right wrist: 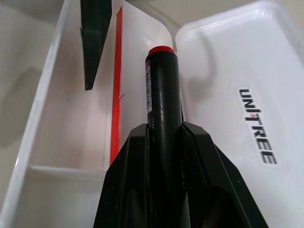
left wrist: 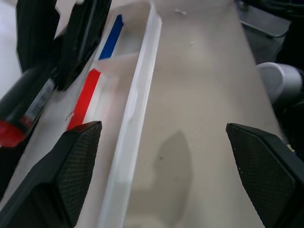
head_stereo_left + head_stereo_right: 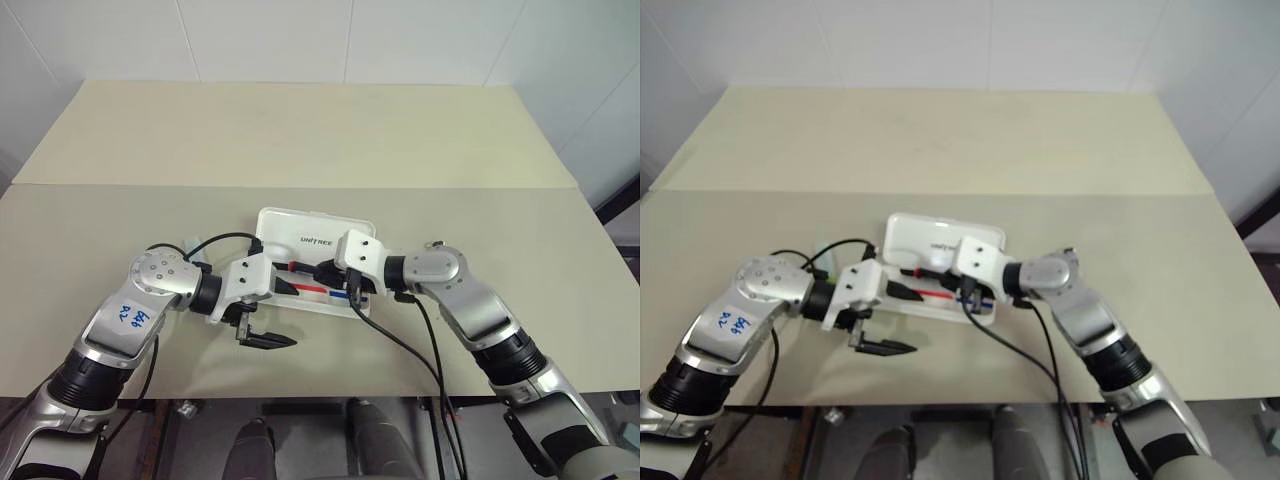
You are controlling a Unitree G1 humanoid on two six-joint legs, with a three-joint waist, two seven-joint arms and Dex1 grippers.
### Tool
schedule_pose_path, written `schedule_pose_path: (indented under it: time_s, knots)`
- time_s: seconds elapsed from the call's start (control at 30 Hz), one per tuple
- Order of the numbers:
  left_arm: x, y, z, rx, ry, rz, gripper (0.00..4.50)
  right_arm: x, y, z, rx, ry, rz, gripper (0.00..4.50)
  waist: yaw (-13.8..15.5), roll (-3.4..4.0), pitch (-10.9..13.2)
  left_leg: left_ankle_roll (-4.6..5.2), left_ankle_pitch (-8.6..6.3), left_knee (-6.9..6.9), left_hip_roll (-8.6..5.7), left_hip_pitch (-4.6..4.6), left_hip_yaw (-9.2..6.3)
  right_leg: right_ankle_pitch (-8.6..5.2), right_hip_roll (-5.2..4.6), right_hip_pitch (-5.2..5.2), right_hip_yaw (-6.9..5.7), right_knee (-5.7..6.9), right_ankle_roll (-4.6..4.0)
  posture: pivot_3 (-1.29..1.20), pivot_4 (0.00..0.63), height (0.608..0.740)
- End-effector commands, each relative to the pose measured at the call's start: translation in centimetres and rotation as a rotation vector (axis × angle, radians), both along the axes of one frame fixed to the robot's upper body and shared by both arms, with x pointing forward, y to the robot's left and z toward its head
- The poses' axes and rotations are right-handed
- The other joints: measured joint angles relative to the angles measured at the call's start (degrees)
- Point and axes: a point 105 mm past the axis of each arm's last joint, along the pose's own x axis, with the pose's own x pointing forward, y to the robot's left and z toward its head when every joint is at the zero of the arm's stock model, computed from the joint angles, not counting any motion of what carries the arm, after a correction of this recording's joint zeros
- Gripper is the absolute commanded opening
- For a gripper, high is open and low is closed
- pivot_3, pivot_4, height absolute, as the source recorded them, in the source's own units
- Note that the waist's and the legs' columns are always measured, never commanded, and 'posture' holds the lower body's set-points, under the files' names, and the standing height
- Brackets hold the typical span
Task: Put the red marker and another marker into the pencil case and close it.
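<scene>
The right hand (image 1: 161,142) was clamped tight on the red marker (image 1: 161,90), whose black barrel ran out past the fingertips to a red end hanging over the open pencil case (image 3: 270,225). In the head views that hand sat over the middle of the case's tray, pointing toward the robot's left. The case lay open on the table (image 3: 300,130), its lid flat on the far side with the black "UNITREE" lettering (image 1: 257,124) facing up, and its tray on the near side. Inside the tray a red stripe (image 2: 84,97) and a blue stripe (image 2: 111,37) ran along the floor; a low divider crossed the tray in the right wrist view. No loose item could be made out lying on the tray floor. The left hand (image 3: 266,340) stood with its fingers spread wide and nothing between them, at the tray's near edge toward its left end; one finger (image 2: 71,166) hung over the tray floor and the other (image 2: 263,166) over bare table. Black cables (image 3: 400,345) trailed from both wrists across the table in front of the case.
</scene>
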Motion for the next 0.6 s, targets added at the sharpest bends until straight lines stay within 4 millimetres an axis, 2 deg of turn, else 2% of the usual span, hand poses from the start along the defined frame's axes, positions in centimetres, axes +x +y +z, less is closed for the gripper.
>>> schedule_pose_path:
  time_s: [0.03, 0.17, 0.3, 0.43, 0.6]
  knots:
    - [-0.6, 0.5, 1.3, -0.002, -0.030, 0.000, 4.50, -0.5, 0.4, 0.3, 0.010, -0.029, 0.026, 0.59, 0.0, 0.00, 0.0, 0.00, 0.00, 0.00, 0.00, 0.00, 0.00, 0.00, 0.00, 0.00, 0.00, -0.01, 0.00, 0.00, 0.150, 0.740]
    - [-0.7, 0.8, 2.5, -0.012, -0.036, 0.018, 4.50, -0.8, 0.3, -0.4, -0.007, -0.022, 0.031, 0.59, 0.0, 0.00, 0.0, -0.01, -0.01, -0.01, 0.00, 0.00, 0.00, -0.01, 0.00, -0.01, 0.00, -0.02, -0.01, 0.00, 0.150, 0.740]
    - [-0.4, 2.0, 4.2, -0.027, -0.059, 0.062, 4.50, -0.7, 0.4, -0.8, -0.011, -0.017, 0.021, 0.59, -0.1, -0.01, 0.0, -0.03, -0.02, -0.01, 0.00, 0.00, 0.00, -0.01, 0.00, -0.02, 0.00, -0.04, -0.01, 0.00, 0.150, 0.740]
    - [-0.1, 3.7, 6.3, -0.072, -0.095, 0.099, 4.50, -0.6, 0.7, -1.1, -0.012, -0.017, 0.009, 0.59, -0.1, -0.01, 0.0, -0.03, -0.02, -0.05, 0.00, 0.00, 0.00, -0.02, 0.00, -0.05, 0.00, -0.05, -0.02, 0.00, 0.150, 0.740]
    - [0.8, 6.6, 7.2, -0.052, -0.143, 0.169, 4.50, -0.4, 1.0, -0.7, -0.005, -0.032, 0.005, 0.59, -0.2, -0.01, 0.0, -0.03, -0.02, -0.08, 0.00, -0.01, 0.01, -0.03, 0.00, -0.07, -0.01, -0.06, -0.04, 0.00, 0.150, 0.740]
